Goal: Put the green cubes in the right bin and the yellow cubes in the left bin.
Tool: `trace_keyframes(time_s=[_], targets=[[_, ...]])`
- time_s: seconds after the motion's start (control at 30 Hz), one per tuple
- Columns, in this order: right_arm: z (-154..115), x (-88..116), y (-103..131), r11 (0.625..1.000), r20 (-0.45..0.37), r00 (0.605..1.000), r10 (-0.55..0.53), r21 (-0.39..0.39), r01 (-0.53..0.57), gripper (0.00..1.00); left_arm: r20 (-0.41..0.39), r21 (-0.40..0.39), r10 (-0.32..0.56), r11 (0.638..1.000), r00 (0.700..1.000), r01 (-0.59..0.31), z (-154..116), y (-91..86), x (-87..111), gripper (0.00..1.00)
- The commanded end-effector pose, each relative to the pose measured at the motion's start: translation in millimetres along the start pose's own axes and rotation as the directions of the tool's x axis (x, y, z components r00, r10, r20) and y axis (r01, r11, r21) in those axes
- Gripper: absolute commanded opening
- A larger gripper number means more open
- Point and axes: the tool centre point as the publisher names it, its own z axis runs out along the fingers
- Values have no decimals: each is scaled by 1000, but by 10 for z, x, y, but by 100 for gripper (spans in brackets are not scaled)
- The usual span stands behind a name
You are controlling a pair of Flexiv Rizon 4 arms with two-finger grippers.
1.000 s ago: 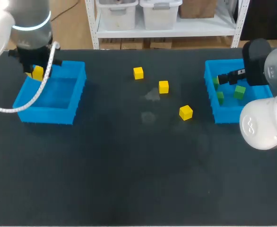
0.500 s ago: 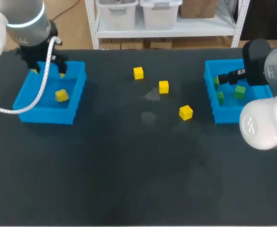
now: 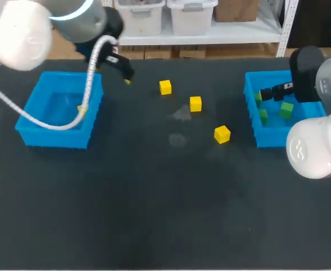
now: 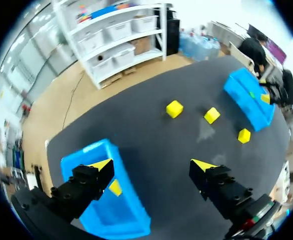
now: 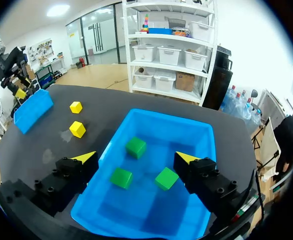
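Head view: three boxy yellow cubes (image 3: 195, 103) are seen on the matte table (image 3: 154, 197), right of the left bin (image 3: 55, 138).
Left wrist view: the left gripper (image 4: 154, 165) is spread wide, empty, just beside that bin; one yellow cube (image 4: 115, 187) is inside.
Right wrist view: the right gripper (image 5: 135, 158) is held wide over three green cubes (image 5: 121, 177) in the right bin (image 5: 146, 210).

Dark matte table (image 3: 165, 214) under left gripper (image 4: 152, 165), white metal shelving (image 4: 163, 30) w/ pale tubs (image 4: 117, 29) ahead of it past table edge, tan wood floor (image 4: 61, 105) btwn, glass partitions (image 5: 94, 42) & ceiling light (image 5: 58, 10) far ahead of right gripper (image 5: 135, 157)
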Motion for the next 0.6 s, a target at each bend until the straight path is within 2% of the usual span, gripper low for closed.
trace_keyframes(time_s=[0.03,0.13,0.23,0.47,0.6], targets=[[-7,-1,0,1000,-1,1000,0,-1,0,100,-48,8,28,1000,998,-27,251,-288,-428,100],[-7,-1,0,1000,-1,1000,0,-1,0,100,-56,20,49,999,997,-48,340,-446,-567,100],[-7,-1,0,1000,-1,1000,0,-1,0,100,-71,8,60,998,996,-60,447,-513,-710,100],[-7,-1,0,1000,-1,1000,0,-1,0,100,-157,-51,27,998,987,-35,718,-451,-937,100],[-7,-1,0,1000,-1,1000,0,-1,0,100,-233,-73,48,995,971,-67,828,-450,-988,100]])
